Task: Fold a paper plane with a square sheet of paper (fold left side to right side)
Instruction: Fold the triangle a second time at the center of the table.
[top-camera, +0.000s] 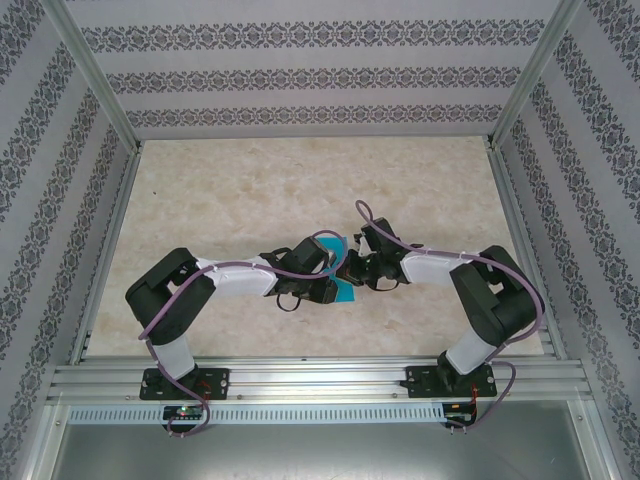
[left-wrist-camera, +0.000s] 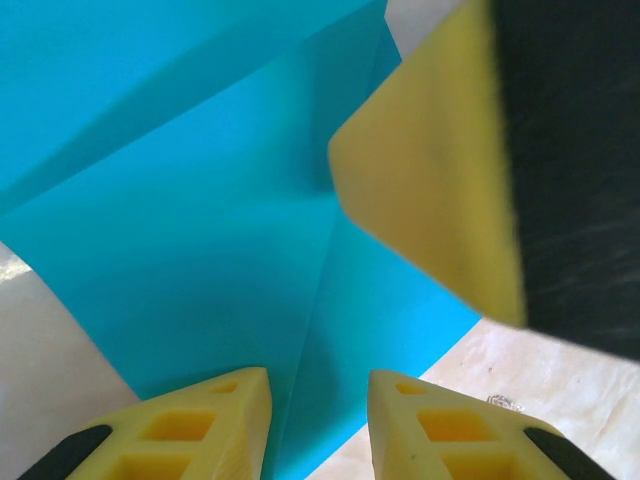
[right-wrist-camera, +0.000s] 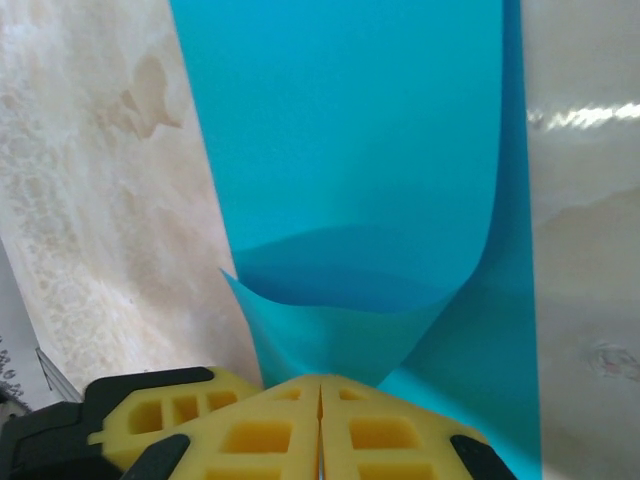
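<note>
The square sheet of paper (top-camera: 345, 292) is bright teal-blue and lies creased at the table's middle, between the two grippers. My left gripper (top-camera: 328, 268) hovers low over it, open. In the left wrist view the sheet (left-wrist-camera: 200, 230) spreads under my left gripper (left-wrist-camera: 318, 385), with a straight crease running between the yellow fingertips. A yellow finger (left-wrist-camera: 430, 190) of the right gripper stands over the sheet's right side. My right gripper (right-wrist-camera: 320, 382) is shut on an edge of the sheet (right-wrist-camera: 360, 150) and lifts it into a curl. In the top view the right gripper (top-camera: 354, 268) sits right beside the left one.
The marbled beige table top (top-camera: 250, 190) stretches to the back and both sides of the arms. Patterned walls (top-camera: 300, 70) and metal posts enclose it. An aluminium rail (top-camera: 320, 380) carries both arm bases at the near edge.
</note>
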